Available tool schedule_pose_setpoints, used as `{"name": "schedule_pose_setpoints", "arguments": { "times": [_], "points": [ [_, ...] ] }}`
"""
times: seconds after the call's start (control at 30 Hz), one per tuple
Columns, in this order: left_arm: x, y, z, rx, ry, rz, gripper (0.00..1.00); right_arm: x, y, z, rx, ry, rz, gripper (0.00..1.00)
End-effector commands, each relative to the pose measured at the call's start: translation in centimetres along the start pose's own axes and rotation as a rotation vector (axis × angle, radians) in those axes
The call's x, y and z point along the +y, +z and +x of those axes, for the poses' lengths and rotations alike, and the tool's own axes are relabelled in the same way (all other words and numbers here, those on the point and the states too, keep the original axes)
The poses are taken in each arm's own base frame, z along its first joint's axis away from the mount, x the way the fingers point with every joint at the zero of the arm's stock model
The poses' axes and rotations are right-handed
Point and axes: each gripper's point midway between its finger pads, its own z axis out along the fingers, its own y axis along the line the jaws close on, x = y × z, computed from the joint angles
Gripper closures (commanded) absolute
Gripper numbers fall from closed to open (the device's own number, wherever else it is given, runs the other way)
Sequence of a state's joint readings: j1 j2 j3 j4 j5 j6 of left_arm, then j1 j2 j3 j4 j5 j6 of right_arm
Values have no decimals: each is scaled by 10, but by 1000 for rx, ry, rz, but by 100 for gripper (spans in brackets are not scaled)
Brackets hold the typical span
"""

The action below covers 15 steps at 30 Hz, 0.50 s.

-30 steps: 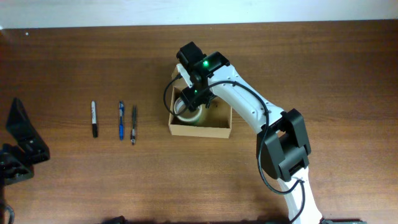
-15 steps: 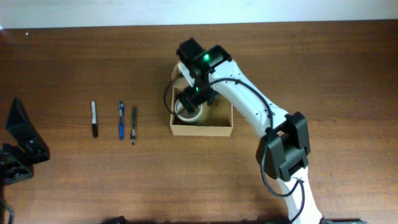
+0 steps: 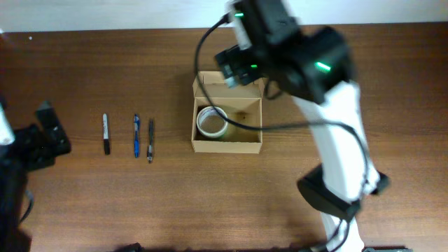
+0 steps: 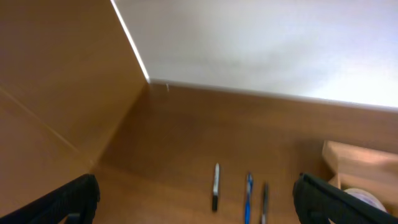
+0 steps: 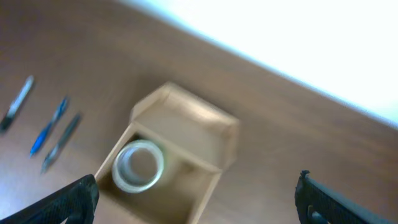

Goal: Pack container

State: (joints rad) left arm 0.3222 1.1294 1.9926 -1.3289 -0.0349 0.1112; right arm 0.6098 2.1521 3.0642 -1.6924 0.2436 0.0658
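The container (image 3: 227, 145) is a tan cardboard box with its flap lid (image 3: 228, 82) open at the back. A roll of tape (image 3: 211, 121) lies flat in its left half. The right wrist view shows the box (image 5: 211, 177) and the roll (image 5: 138, 165) from high up. My right gripper (image 5: 196, 204) is open and empty, well above the box. My left gripper (image 4: 202, 202) is open and empty at the far left, facing a marker (image 4: 215, 186), a blue pen (image 4: 249, 196) and a dark pen (image 4: 264, 199).
The marker (image 3: 106, 133), blue pen (image 3: 136, 135) and dark pen (image 3: 150, 140) lie side by side on the wooden table, left of the box. My raised right arm (image 3: 315, 63) hides the table behind and right of the box. A white wall runs along the far edge.
My right gripper was down in the box at the tape roll; it has let go and risen high above it. The roll stays in the box. My left arm has shifted slightly.
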Motion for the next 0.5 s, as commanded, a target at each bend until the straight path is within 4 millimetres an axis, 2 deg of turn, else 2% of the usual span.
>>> {"name": "schedule_pose_setpoints", "arguments": {
  "times": [0.0,0.1,0.2,0.27,0.47],
  "points": [
    [-3,39,28,112,10,10,1,-63,-77,-12,-173,137,250,1],
    [-9,77,54,180,12,27,1,-96,-124,-11,-267,231,374,1],
    [-20,112,80,229,9,70,1,-115,-161,-5,-332,275,438,1],
    [-30,136,101,263,3,115,1,-123,-176,-1,-352,288,460,1],
    [-47,180,138,330,-39,183,1,-132,-199,17,-348,328,472,1]
  ]
}}
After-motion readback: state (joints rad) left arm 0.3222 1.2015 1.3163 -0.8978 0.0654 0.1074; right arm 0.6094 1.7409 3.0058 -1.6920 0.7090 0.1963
